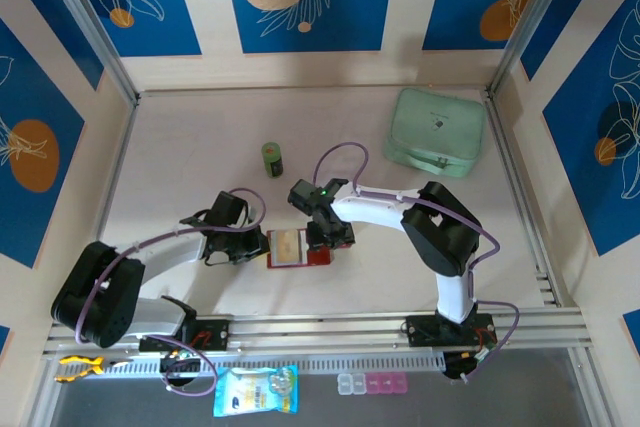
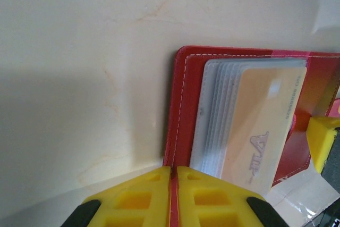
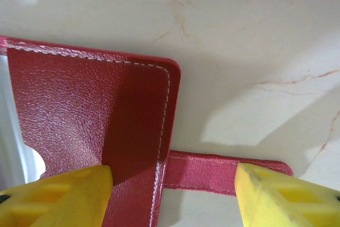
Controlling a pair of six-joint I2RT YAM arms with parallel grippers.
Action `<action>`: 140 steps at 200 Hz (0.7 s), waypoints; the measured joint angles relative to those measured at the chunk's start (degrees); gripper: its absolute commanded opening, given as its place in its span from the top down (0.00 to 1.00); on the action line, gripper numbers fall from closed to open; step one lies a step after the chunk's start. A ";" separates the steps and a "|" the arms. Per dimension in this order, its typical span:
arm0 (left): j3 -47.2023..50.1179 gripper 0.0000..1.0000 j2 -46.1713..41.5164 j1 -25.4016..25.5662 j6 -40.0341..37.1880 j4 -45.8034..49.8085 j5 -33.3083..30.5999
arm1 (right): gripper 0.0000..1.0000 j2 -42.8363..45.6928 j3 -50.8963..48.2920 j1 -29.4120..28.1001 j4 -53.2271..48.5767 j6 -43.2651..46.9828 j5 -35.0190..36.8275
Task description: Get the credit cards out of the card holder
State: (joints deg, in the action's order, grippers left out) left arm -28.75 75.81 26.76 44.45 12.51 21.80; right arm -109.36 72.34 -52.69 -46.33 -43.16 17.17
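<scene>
Top external view: the red card holder (image 1: 312,257) lies open on the table (image 1: 200,147), between the two tools. The left gripper (image 1: 262,246) is at one edge and the right gripper (image 1: 330,238) sits over the other side. I think one pins it so the other can pull.

Left wrist view: the left gripper (image 2: 171,190) has its yellow fingers pressed together, pinching the red edge. That probably stops the card holder from sliding. The credit cards (image 2: 260,126) are tucked in clear sleeves (image 2: 204,131), just past its fingertips.

Right wrist view: the right gripper (image 3: 172,198) has its fingers spread wide and holds nothing. One finger is on the red flap, the other at the end of the closure tab (image 3: 207,171). The cards must be off toward the other tool, so I think this one needs to move over.
</scene>
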 measured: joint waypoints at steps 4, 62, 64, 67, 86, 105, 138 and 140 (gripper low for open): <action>-0.02 0.88 0.00 0.00 -0.02 0.00 0.00 | 0.36 0.00 -0.04 0.00 0.07 -0.04 -0.02; -1.64 0.87 -3.06 0.00 -1.97 3.21 -0.74 | 0.36 0.02 -0.09 0.11 0.20 -0.42 -0.63; -1.79 0.87 -3.23 0.00 -1.97 3.30 -0.79 | 0.36 0.04 -0.09 0.11 0.17 -0.42 -0.63; -1.97 0.87 -3.52 0.00 -2.05 3.43 -0.87 | 0.36 0.07 -0.09 0.11 0.17 -0.42 -0.63; -3.21 0.87 -4.52 0.00 -2.58 3.82 -0.85 | 0.36 0.20 -0.09 0.11 0.09 -0.42 -0.61; -4.00 0.87 -4.46 0.00 -2.84 3.87 -0.74 | 0.36 0.59 -0.09 0.09 0.04 -0.44 -0.61; -4.57 0.87 -3.80 0.00 -2.95 4.07 0.28 | 0.37 1.44 0.02 -0.07 0.17 -0.61 -0.66; -4.63 0.87 -3.74 0.00 -2.95 4.09 0.39 | 0.37 1.51 0.04 -0.07 0.17 -0.63 -0.63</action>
State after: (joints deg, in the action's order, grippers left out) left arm -33.39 72.07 26.76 41.50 16.60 22.20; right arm -107.85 72.38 -52.75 -46.15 -43.79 16.53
